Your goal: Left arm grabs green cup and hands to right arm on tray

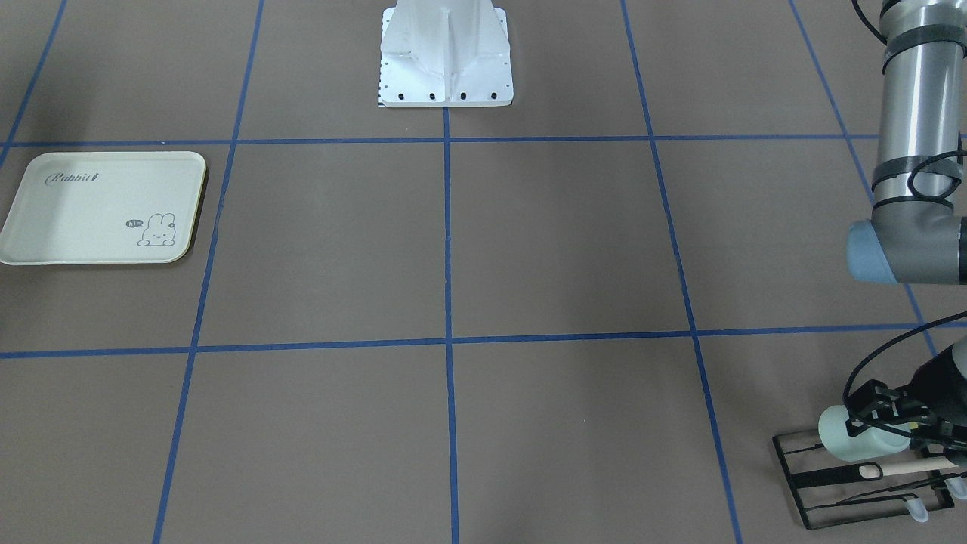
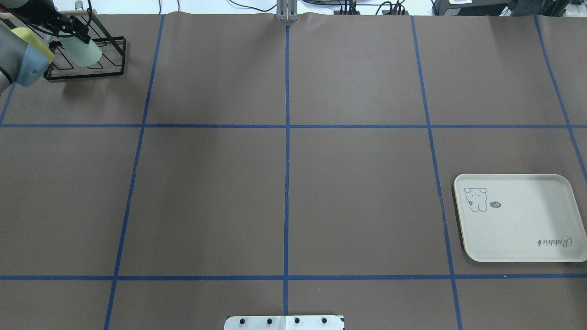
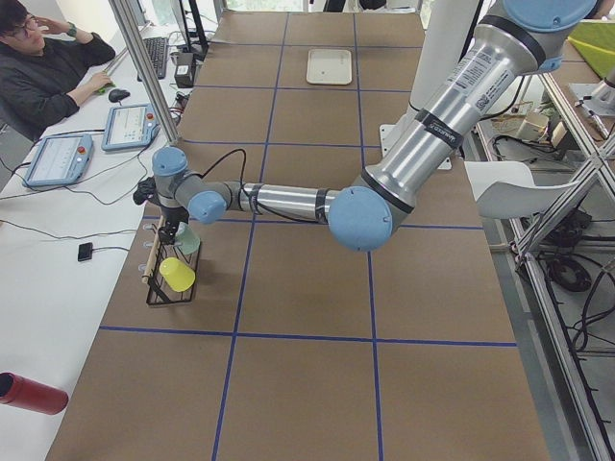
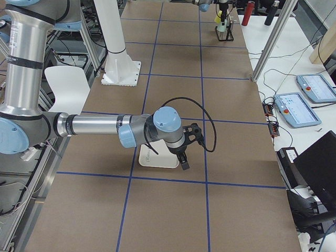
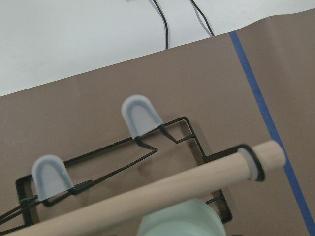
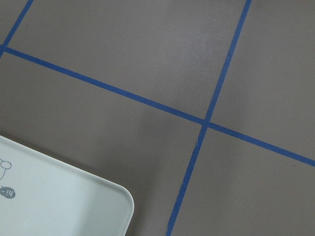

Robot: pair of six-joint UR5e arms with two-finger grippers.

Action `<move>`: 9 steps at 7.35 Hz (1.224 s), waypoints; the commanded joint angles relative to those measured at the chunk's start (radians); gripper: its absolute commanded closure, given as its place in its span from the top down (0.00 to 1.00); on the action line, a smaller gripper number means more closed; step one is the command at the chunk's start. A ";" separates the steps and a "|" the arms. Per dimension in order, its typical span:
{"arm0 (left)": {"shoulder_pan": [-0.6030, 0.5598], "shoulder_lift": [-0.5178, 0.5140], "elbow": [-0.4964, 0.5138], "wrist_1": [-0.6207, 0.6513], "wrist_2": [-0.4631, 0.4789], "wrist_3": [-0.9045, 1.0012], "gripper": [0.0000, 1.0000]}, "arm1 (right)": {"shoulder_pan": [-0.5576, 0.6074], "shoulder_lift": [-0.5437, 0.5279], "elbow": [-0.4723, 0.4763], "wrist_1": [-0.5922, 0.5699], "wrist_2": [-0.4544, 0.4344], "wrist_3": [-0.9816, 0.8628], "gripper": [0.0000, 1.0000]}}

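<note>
1. Brown paper-covered surface (image 2: 206,197) with a blue tape grid. Cream rectangular "Rabbit" tray (image 2: 527,229) on the right side, well apart from the rack.
2. Left gripper (image 1: 869,427) at black wire rack (image 1: 823,477), fingers still open and closing around pale mint-green plastic cup (image 1: 850,447), which lies sideways over the rack.
3. Right gripper (image 4: 185,155) hovering beside the tray; finger state cannot be told.
4. Lift clear of wooden dowel (image 5: 147,196) and wires before swinging across. Leave cup wall free for the right fingers.

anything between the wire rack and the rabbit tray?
Nothing: in the overhead view only bare brown table cover crossed by blue tape lines lies between the black wire rack and the tray.
</note>
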 commanded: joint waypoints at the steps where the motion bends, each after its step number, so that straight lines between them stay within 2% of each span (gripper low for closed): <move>1: 0.000 0.001 -0.005 0.000 0.000 -0.001 0.49 | 0.000 0.000 0.000 0.000 0.000 0.000 1.00; 3: 0.000 0.001 -0.021 0.002 -0.002 -0.001 0.17 | 0.000 0.000 0.000 0.000 -0.001 0.000 1.00; 6: -0.009 0.019 -0.074 0.006 -0.034 -0.001 0.13 | 0.000 0.000 -0.006 0.000 0.000 0.000 1.00; 9: -0.069 0.053 -0.158 0.015 -0.054 -0.003 0.12 | 0.000 0.000 -0.008 0.000 0.000 0.000 1.00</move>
